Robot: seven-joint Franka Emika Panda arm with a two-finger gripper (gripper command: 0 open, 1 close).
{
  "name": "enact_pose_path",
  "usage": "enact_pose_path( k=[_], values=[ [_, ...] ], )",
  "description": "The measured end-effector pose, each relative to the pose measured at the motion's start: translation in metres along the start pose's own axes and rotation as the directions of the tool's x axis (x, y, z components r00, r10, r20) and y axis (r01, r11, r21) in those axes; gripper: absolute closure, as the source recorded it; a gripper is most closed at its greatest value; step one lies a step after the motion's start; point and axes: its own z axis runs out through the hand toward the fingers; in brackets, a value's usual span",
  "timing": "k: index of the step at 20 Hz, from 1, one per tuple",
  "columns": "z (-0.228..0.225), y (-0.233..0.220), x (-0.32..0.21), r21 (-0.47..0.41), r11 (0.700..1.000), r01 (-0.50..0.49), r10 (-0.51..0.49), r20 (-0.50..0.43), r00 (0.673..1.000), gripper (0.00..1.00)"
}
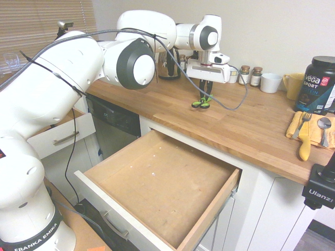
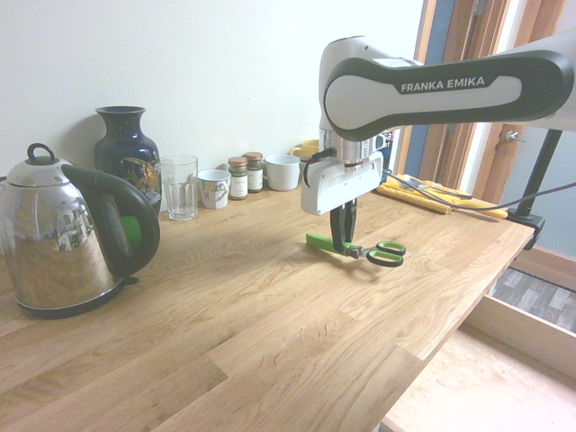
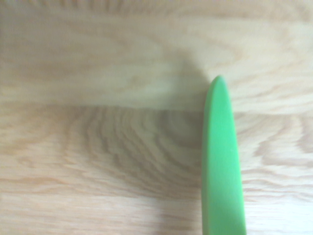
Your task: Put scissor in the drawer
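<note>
The scissor (image 2: 358, 249) lies flat on the wooden countertop, green blade cover pointing left and green loops to the right in the second exterior view. My gripper (image 2: 343, 246) stands straight down over its middle with both fingers closed on it near the pivot. From the first exterior view the scissor (image 1: 201, 102) shows as green loops under the gripper (image 1: 205, 97). The wrist view shows the green blade cover (image 3: 221, 161) over wood grain. The drawer (image 1: 157, 183) is pulled wide open below the counter's front edge, its brown wooden bottom bare.
A steel kettle (image 2: 67, 238), a dark vase (image 2: 126, 153), a glass (image 2: 180, 186), cups and spice jars line the back wall. A yellow cloth with cutlery (image 1: 309, 130) and a black tub (image 1: 317, 83) sit at the right. A smaller drawer (image 1: 63, 136) is ajar at left.
</note>
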Motion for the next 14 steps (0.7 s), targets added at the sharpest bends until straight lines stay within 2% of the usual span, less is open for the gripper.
enact_pose_path(
  k=[14],
  values=[
    [-0.058,0.004,-0.001,0.064,0.998,-0.001,0.005,-0.058,0.998,1.00]
  ],
)
